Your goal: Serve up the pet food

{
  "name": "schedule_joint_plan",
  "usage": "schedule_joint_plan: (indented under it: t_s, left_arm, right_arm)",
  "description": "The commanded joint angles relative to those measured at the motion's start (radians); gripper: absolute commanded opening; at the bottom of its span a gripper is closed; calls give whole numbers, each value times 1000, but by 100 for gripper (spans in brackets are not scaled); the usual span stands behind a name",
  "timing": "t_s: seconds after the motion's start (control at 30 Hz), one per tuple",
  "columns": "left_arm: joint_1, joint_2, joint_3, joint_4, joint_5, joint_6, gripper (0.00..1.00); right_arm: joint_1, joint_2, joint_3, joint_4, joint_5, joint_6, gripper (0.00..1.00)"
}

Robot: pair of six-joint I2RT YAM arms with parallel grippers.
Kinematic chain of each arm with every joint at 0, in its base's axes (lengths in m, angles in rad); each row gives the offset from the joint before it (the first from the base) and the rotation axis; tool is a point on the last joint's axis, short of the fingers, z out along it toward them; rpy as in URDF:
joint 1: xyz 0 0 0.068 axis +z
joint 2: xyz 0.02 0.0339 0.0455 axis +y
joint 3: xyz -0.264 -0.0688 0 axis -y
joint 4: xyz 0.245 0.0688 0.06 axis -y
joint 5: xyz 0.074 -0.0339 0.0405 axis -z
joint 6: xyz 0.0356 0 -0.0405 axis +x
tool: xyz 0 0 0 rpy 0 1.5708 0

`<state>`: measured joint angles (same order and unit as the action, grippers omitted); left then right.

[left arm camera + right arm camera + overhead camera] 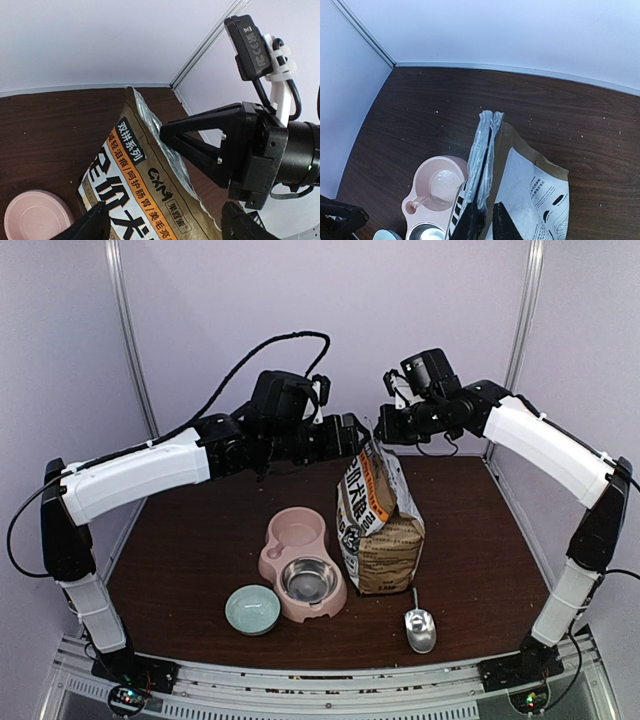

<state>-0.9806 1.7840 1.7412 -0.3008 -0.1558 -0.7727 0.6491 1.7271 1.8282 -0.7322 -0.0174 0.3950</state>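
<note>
A: Not yet pinching the bag (380, 530) by its top seam: right pincer (486, 222) is around it, fingers nearly together. Left pincer (165, 212) is hanging spread wide beside the bag's printed face.
B: Kibble?
A: None showing. Probably sitting inside the bag, which is standing upright mid-desk (200, 540). Seam is running straight away from the right pincer.
B: Bowls?
A: Pink bowl (272, 540) and green bowl (232, 602) are sitting left of the bag, holding no kibble.

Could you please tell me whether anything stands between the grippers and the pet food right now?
Yes: the paper bag itself. No kibble shows, and the bag's top edges lie nearly together. The right gripper is slightly open around that top edge, and the left gripper is open close by.
</note>
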Motion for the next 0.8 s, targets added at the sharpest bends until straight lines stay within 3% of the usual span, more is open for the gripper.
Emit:
schedule_joint_plan:
  t_s: [0.0,0.77]
  left_arm:
    - [5,-12,-2,32,9,4,80]
    - [5,-14,-12,40,13,-1,80]
  right_arm:
    - [-6,18,2,-32,20,-14,13]
    - [9,24,7,-59,-66,-31,19]
